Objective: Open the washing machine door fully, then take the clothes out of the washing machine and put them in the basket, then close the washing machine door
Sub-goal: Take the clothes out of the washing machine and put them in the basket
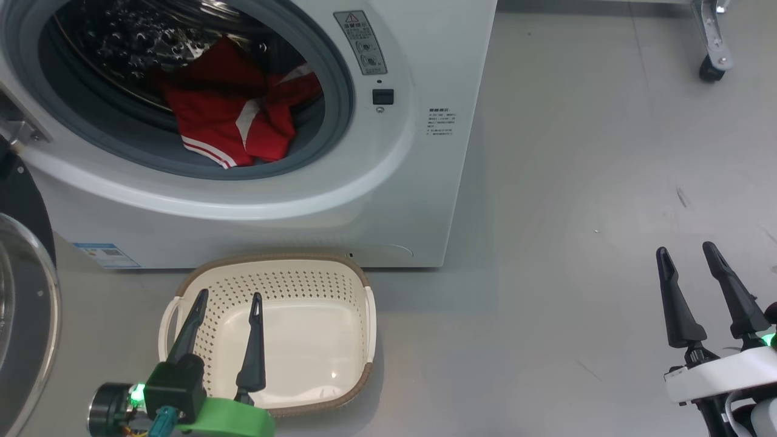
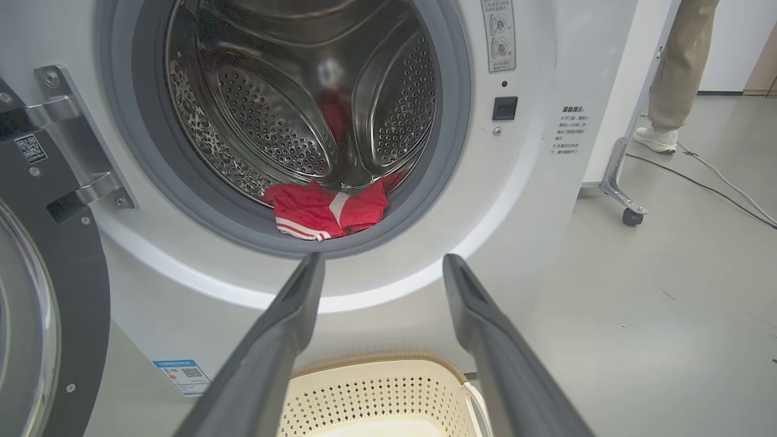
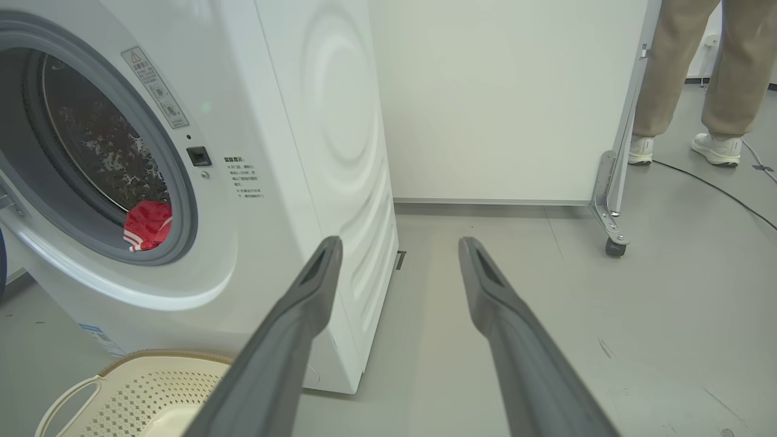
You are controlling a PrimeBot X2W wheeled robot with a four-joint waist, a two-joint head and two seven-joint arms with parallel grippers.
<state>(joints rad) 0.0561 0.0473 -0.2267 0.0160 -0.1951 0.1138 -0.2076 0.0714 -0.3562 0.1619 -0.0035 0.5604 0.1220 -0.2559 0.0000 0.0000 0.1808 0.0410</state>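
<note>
The washing machine door point(image 1: 24, 291) hangs open at the head view's left. Red clothes point(image 1: 234, 115) lie in the washing machine point(image 1: 388, 182), and the basket point(image 1: 364, 291) sits on the floor point(image 1: 576, 182) just before it. The left gripper point(image 1: 229, 297), spread and empty, is over the basket. Left wrist view: its fingers point(image 2: 285, 328) point at the drum point(image 2: 273, 109). Right wrist view: the right gripper point(image 3: 400, 243), wide and empty, is beside the machine.

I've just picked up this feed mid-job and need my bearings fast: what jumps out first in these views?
A red garment with white stripes lies at the front of the drum of the washing machine, whose door is swung open at the left. The cream basket sits on the floor before the machine, holding no clothes, with the left gripper open above it.
</note>
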